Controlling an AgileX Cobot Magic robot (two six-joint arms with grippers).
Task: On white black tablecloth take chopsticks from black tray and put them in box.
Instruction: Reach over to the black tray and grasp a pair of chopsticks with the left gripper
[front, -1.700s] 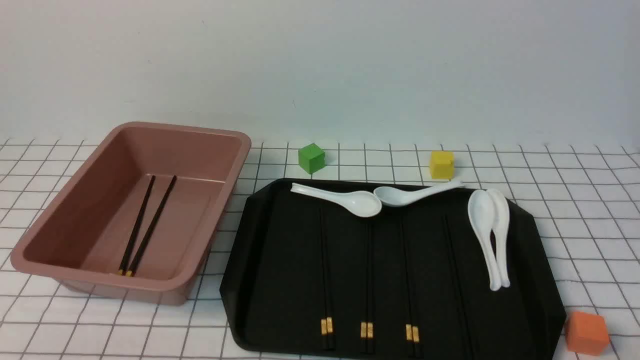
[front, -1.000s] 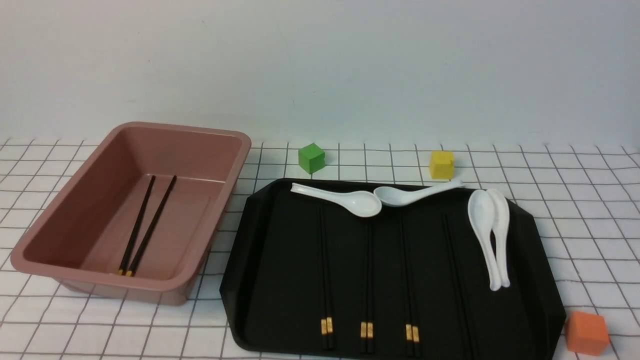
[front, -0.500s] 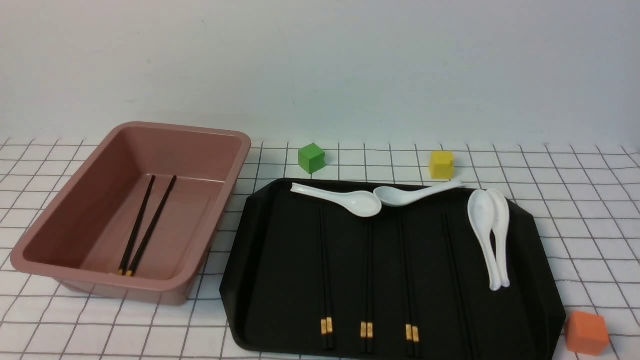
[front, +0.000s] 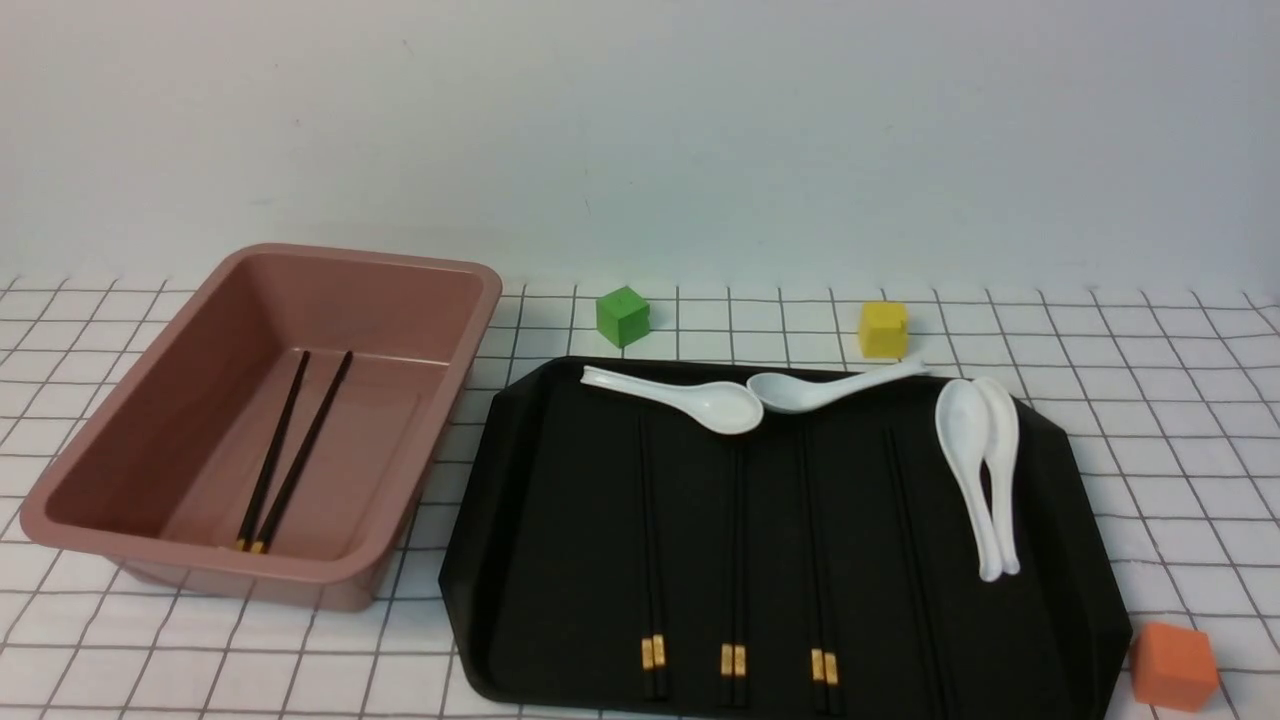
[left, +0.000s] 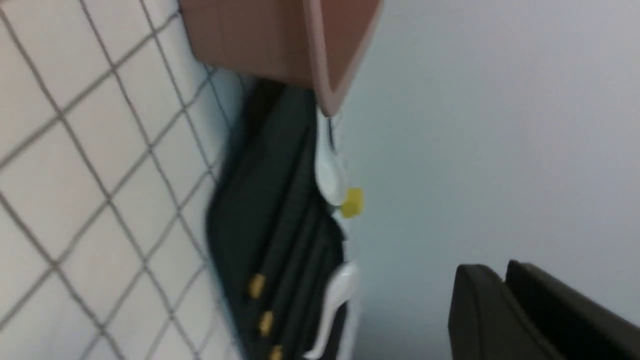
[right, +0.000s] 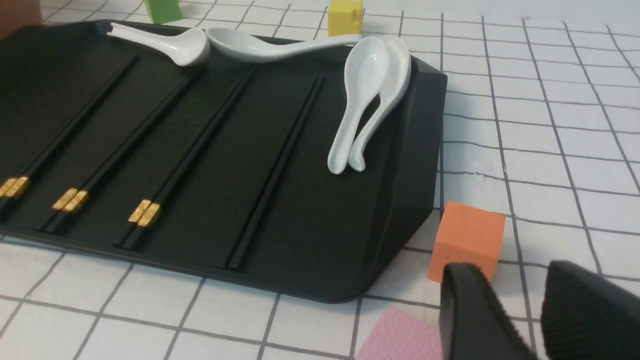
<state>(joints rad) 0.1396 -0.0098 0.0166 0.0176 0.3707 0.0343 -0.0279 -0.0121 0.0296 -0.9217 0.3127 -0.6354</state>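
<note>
On the tablecloth (front: 1150, 420) the black tray (front: 500, 560) holds several pairs of black chopsticks (front: 735, 560), three with gold bands toward me. They also show in the right wrist view (right: 195, 145). The pink box (front: 440, 400) stands left of the tray with one pair of chopsticks (front: 290, 450) lying inside. Neither gripper shows in the front view. My left gripper (left: 502, 270) is shut and empty, seen against the wall, off to the side of the box (left: 280, 40). My right gripper (right: 515, 280) is open and empty, low over the cloth by the tray's near right corner (right: 410, 210).
Several white spoons (front: 975, 460) lie on the tray's far and right parts. A green cube (front: 622, 316) and a yellow cube (front: 884, 328) sit behind the tray. An orange cube (right: 467, 240) is just beyond my right gripper, beside a pink pad (right: 400, 335).
</note>
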